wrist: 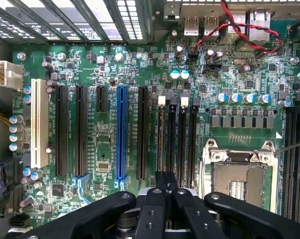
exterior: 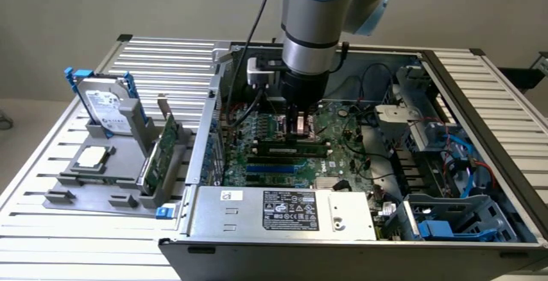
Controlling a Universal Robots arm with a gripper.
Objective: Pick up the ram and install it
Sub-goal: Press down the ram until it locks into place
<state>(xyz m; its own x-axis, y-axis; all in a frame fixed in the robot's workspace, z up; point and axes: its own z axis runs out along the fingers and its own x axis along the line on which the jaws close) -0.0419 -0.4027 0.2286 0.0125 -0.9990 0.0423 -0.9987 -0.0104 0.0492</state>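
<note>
Inside the open grey computer case (exterior: 283, 210), beside the blue expansion slot (wrist: 121, 132), your clenched black gripper (wrist: 165, 191) presses the thin green ram (exterior: 291, 145).

Ram's down in the board

The ram (exterior: 291, 145) is a long, thin green stick with dark chips. It stands on edge inside the open case (exterior: 283, 246), lined up along the slots (exterior: 287, 165) on the motherboard (exterior: 342, 159), about mid-board. Can't tell whether it's fully clicked in.
</note>
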